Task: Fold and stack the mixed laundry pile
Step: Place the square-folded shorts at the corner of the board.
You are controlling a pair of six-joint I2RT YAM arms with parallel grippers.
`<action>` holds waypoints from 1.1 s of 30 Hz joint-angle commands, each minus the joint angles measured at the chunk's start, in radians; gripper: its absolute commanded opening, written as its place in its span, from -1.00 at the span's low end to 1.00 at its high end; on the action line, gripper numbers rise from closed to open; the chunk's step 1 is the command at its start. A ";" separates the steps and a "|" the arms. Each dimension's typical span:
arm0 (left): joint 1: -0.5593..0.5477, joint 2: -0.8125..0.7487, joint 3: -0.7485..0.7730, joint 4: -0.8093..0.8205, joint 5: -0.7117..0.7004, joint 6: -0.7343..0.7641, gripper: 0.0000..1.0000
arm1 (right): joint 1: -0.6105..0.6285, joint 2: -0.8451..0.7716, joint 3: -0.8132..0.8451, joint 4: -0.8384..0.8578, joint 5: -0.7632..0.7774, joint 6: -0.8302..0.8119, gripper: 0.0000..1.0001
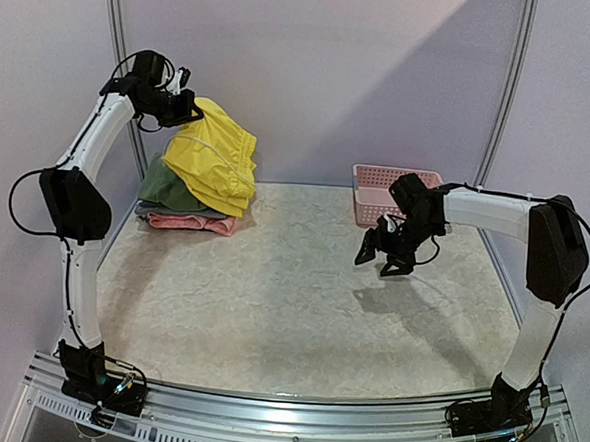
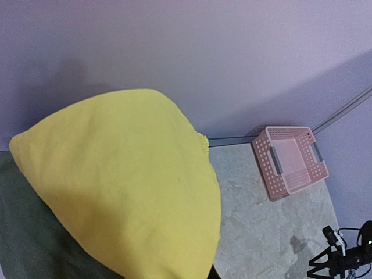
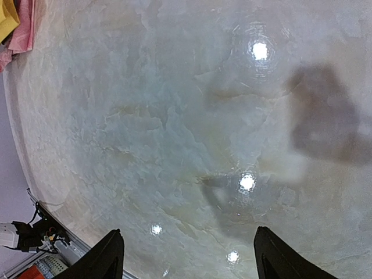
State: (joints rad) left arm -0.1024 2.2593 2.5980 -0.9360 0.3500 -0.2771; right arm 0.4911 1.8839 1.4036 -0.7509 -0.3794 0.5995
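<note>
At the far left corner of the table point(image 1: 299, 311), the laundry pile point(image 1: 192, 190) sits close to the back wall point(image 1: 314, 72). The left gripper point(image 1: 185, 106) is up high over the pile, and it is pinching the top of the yellow shorts point(image 1: 217, 156). The shorts hang down from it in a big floppy shape, and their bottom edge rests on the other clothes. Under the shorts lies the olive-green shirt point(image 1: 162, 185). A pink cloth point(image 1: 193, 222) lies flat at the very bottom, touching the table.

From the left wrist camera, the yellow shorts fill about a third of the view, with the olive-green shirt dark below them on the left. Only a small bit of the left gripper's own fingers can be seen there.

The pink basket point(image 1: 382, 191) stands at the back of the table on the right side, well apart from the pile. The right gripper point(image 1: 383, 254) hangs in the air above the table, just in front of the basket. Its two fingers point(image 3: 110, 258) are spread wide apart and hold nothing — only the shiny table top shows between them. Its shadow point(image 1: 395, 299) falls on the table below it. From the right wrist camera, a little bit of the pink cloth and the yellow shorts peeks in at the top left corner.
</note>
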 commanded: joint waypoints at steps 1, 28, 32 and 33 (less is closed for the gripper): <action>-0.020 -0.066 0.001 0.096 0.062 -0.052 -1.00 | 0.007 0.021 0.029 -0.025 -0.004 -0.015 0.56; 0.181 0.032 -0.064 0.002 0.026 0.128 -1.00 | 0.015 0.029 0.029 -0.061 0.015 -0.014 0.57; 0.212 0.080 -0.065 -0.002 0.022 0.155 -1.00 | 0.021 0.051 0.052 -0.077 0.017 -0.008 0.58; 0.220 0.093 -0.063 0.000 0.015 0.160 -1.00 | 0.023 0.059 0.060 -0.081 0.017 -0.006 0.58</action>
State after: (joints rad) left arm 0.0853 2.2982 2.5202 -0.9447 0.3717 -0.1661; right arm 0.4992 1.9003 1.4231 -0.8047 -0.3756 0.5865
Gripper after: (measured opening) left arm 0.015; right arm 0.788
